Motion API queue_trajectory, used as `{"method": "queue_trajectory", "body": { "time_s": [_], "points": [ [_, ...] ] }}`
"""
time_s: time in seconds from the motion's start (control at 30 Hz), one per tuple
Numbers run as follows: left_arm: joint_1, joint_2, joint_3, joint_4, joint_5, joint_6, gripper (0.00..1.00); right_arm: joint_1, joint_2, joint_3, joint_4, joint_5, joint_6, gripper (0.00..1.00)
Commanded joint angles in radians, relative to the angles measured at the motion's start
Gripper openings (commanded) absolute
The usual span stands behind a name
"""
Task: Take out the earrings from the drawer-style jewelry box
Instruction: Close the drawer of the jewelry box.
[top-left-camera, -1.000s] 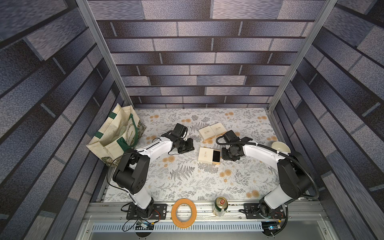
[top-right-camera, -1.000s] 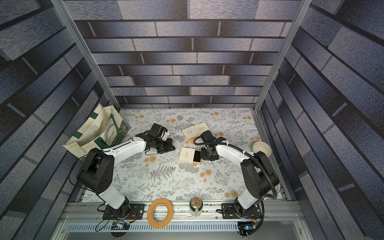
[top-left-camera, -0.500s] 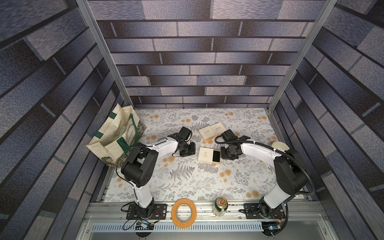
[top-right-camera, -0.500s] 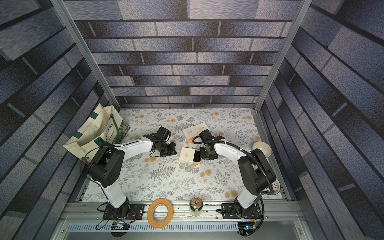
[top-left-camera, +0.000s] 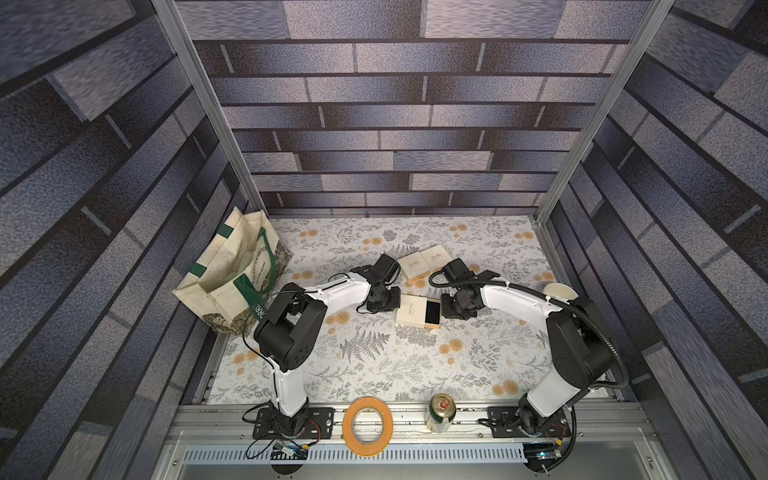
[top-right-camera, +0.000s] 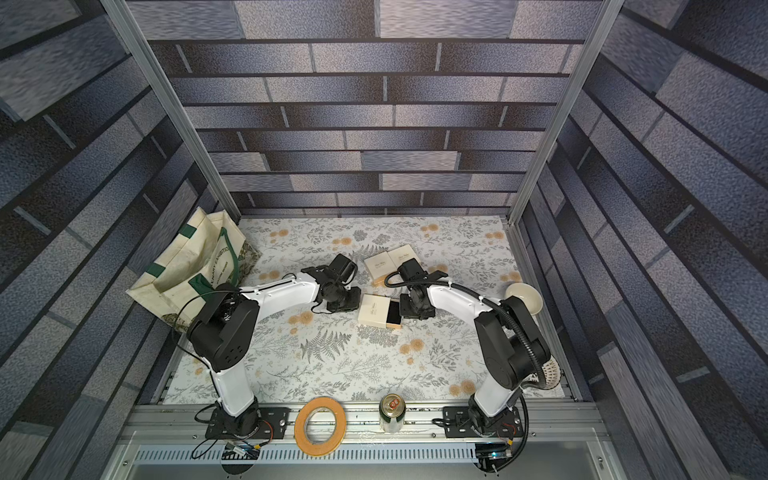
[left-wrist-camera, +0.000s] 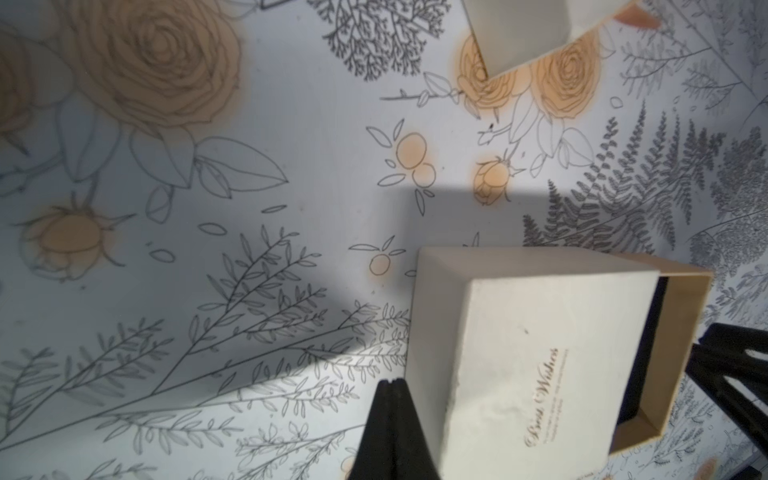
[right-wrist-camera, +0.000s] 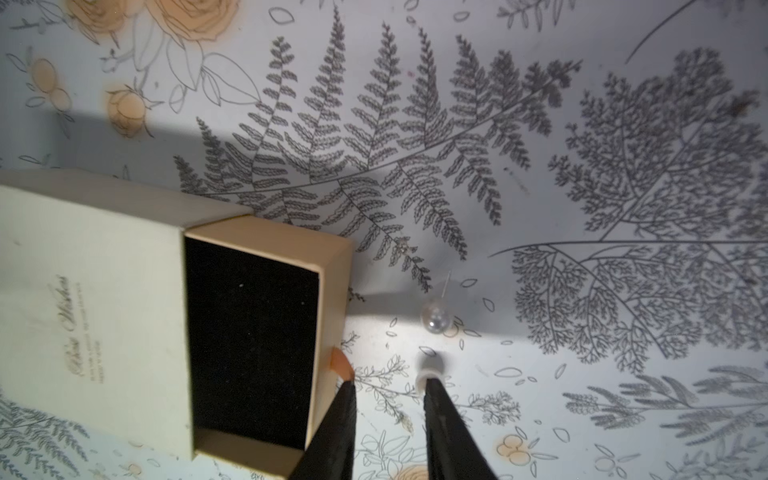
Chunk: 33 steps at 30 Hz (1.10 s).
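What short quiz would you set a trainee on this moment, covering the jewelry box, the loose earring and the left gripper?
1. True or false: the drawer of the jewelry box is pushed fully shut.
2. Pick one. The pearl earring lies: A) inside the drawer; B) on the table beside the drawer; C) on top of the jewelry box.
3. Fill in: the left gripper is ___ (open or shut).

Key: 1 false, the drawer is pulled out and its black lining shows; 2 B; 3 shut.
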Motion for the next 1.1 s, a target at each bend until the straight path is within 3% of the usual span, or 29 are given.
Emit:
{"method": "queue_trajectory", "body": {
  "time_s": [0.0, 1.07],
  "points": [
    [-0.009, 0.024, 0.031, -0.035, -0.039, 0.027, 0.0, 0.006, 0.019, 0.043, -0.022, 0.013, -0.012, 0.31],
    [-0.033, 0.052, 0.075, -0.056, -0.034, 0.043, 0.0, 0.028, 0.098, 0.097, -0.021, 0.009, -0.025, 0.3]
  ]
}}
